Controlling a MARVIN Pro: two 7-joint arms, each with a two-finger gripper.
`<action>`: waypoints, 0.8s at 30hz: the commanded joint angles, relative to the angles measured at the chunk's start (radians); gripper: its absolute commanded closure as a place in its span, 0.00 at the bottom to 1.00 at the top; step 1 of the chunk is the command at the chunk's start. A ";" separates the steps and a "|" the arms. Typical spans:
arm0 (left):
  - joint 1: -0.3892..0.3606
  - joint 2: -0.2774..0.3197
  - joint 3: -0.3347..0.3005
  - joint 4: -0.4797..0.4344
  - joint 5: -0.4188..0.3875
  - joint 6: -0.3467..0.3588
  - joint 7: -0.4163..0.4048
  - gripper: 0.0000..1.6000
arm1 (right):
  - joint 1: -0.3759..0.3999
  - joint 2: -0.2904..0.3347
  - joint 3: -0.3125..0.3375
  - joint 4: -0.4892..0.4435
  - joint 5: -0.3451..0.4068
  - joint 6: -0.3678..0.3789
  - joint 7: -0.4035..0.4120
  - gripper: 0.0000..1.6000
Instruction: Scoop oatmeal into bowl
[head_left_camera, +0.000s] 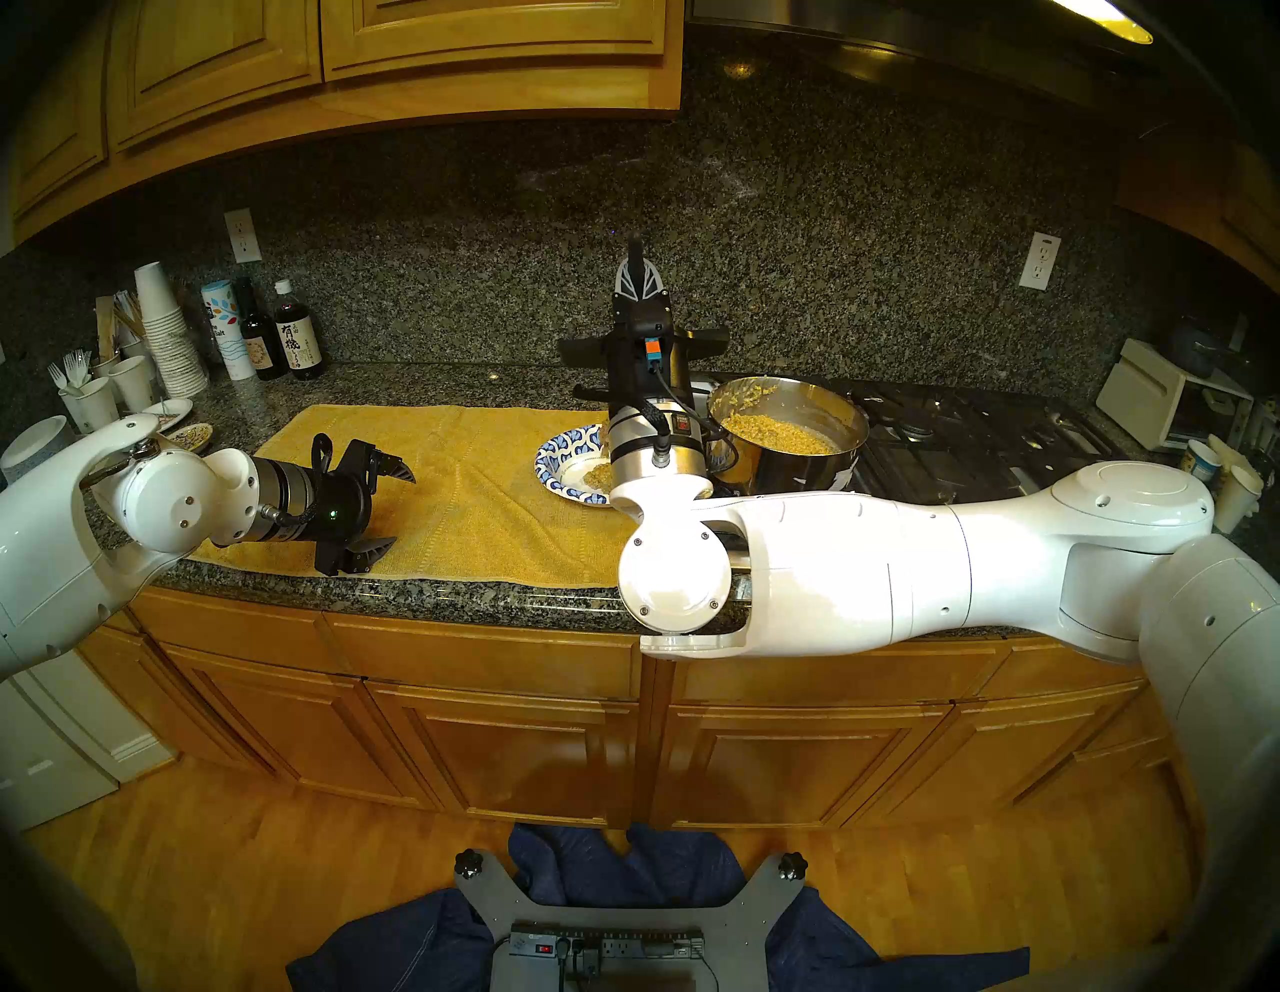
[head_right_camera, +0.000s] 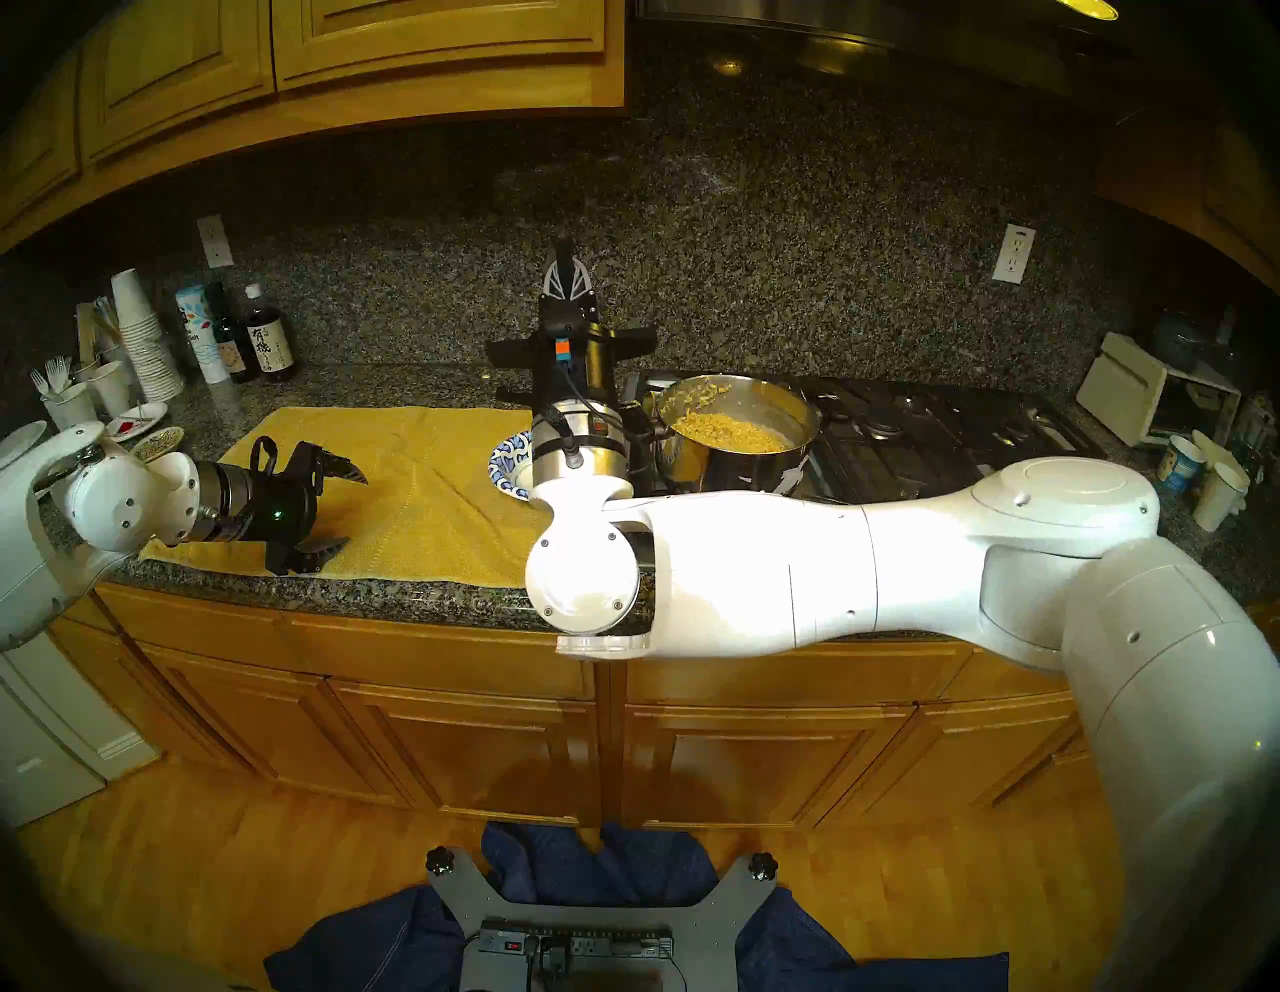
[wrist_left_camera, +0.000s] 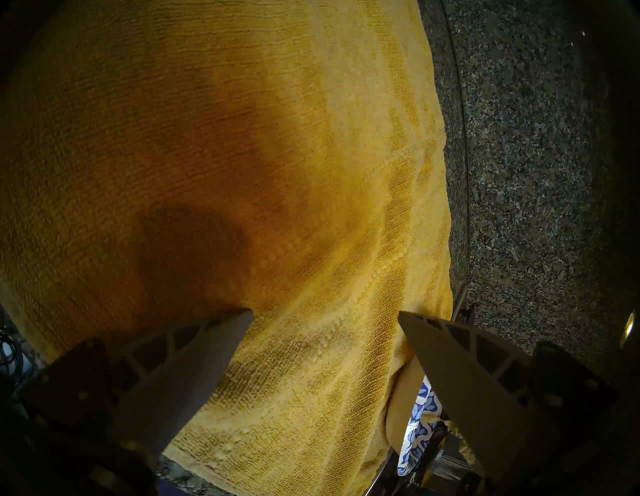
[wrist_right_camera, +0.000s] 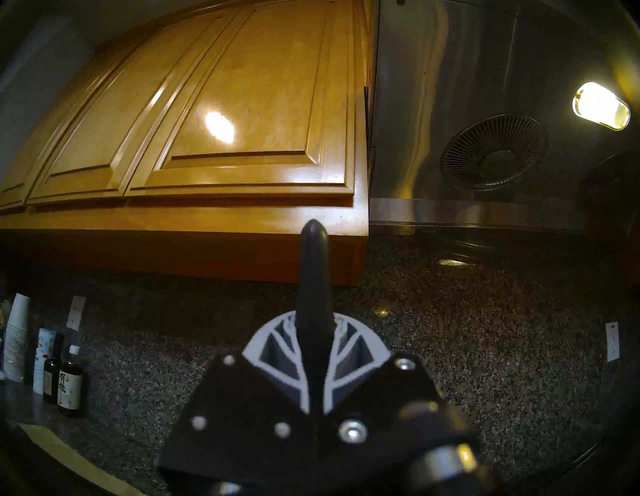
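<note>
Grainy tan oatmeal (head_left_camera: 779, 431) mostly sits in the shiny steel pot (head_left_camera: 817, 465), a little already in the blue-and-white patterned paper bowl (head_left_camera: 569, 463) at its nine o'clock. The right gripper (wrist_right_camera: 313, 346) pinches a dark utensil handle (wrist_right_camera: 313, 273) pointing up; its scoop end is hidden behind the wrist, so tilting could spill onto the yellow towel (head_left_camera: 457, 499). The left gripper (head_left_camera: 388, 509) hangs spread, empty.

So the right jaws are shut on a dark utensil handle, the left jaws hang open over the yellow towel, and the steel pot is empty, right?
Not quite: the steel pot is not empty; the head views show oatmeal in it. The rest stands: right gripper shut on the dark utensil handle, left gripper open over the yellow towel.
</note>
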 joint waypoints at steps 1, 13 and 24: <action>-0.003 -0.002 -0.002 0.002 0.001 0.000 0.000 0.00 | 0.049 0.003 0.044 0.011 -0.020 -0.003 0.000 1.00; -0.003 -0.003 -0.002 0.003 0.001 0.000 0.002 0.00 | -0.006 -0.028 0.004 0.029 -0.029 -0.009 0.000 1.00; -0.002 -0.002 -0.002 0.002 0.001 0.000 0.000 0.00 | 0.045 -0.003 0.020 0.044 -0.029 -0.009 0.000 1.00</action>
